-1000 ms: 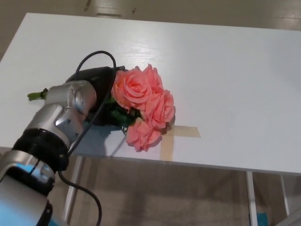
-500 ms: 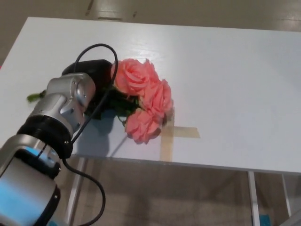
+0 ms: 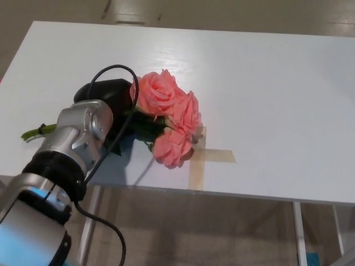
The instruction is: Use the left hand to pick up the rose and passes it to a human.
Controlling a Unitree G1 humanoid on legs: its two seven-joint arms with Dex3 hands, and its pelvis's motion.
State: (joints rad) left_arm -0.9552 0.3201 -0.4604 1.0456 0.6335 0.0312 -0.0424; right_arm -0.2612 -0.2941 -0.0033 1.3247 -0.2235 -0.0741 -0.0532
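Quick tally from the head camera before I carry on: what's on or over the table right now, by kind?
Pink rose blooms: 3, in one bunch
Green stem end: 1
Tape cross: 1
White table: 1
Robot left hand, black, at the bunch: 1
Total: 7

Rose [image 3: 169, 116] left of tape cross [image 3: 204, 157]

Three pink rose blooms [image 3: 169, 113] are counted, bunched on one green stem [image 3: 32, 133]. One white table [image 3: 266, 100] is seen, with one tape cross [image 3: 202, 158] stuck on it. One robot hand [image 3: 111, 102] and one black cable [image 3: 108, 75] are shown.
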